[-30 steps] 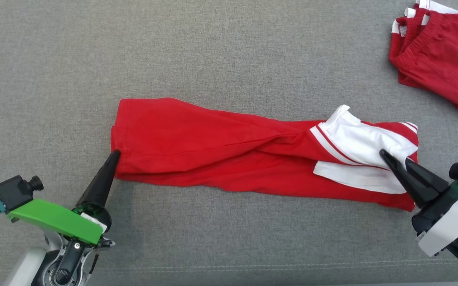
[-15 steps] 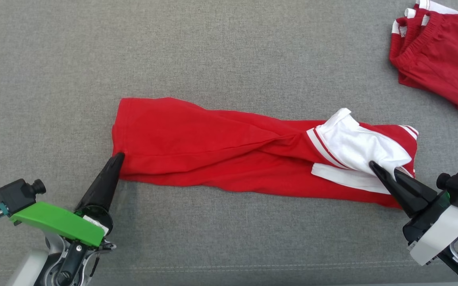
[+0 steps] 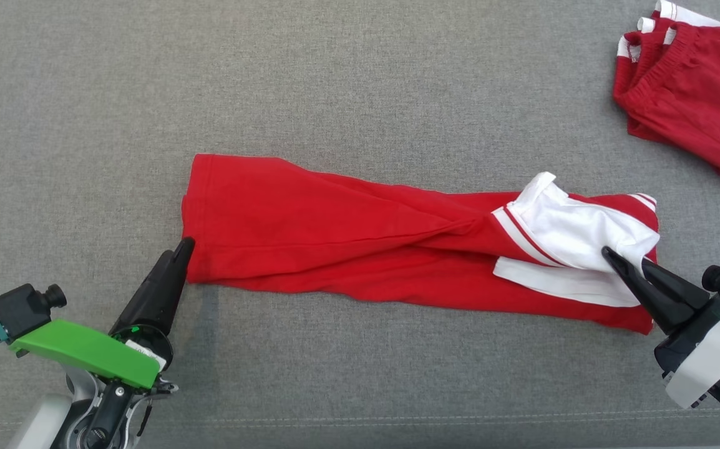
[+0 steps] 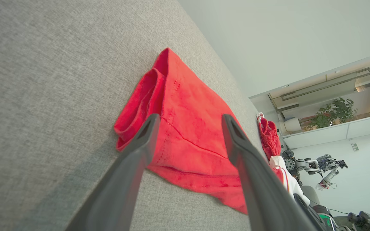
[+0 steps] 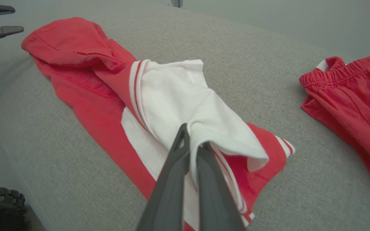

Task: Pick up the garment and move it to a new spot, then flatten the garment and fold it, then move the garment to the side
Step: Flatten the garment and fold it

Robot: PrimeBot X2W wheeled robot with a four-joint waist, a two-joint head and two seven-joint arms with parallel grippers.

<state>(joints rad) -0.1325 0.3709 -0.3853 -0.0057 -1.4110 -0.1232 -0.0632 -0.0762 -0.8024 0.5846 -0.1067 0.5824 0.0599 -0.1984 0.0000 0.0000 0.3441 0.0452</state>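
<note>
While the garment (image 3: 360, 243) lies stretched in a long narrow band across the middle of the grey cloth surface (image 3: 360, 93), I judge that I am somewhere in the flatten-and-fold part of the job. My left pincer (image 3: 184, 244) sits low at the band's left end with its two fingers apart, the hemmed corner lying just ahead of them and nothing gripped. My right pincer (image 5: 193, 136) is pinched together on a raised fold of the white panel (image 3: 575, 234) at the right end, so that piece of cloth stands up off the red beneath it.

Placing the garment in its spot looks done, and the long sides seem already turned in. What I reckon is left: the twist of creases near the middle is not smoothed, the white panel is rumpled and not laid flat, and the band is not yet folded end to end. After that comes the move to the side. Another red garment (image 3: 697, 87) rests well apart at the far right corner, untouched.
</note>
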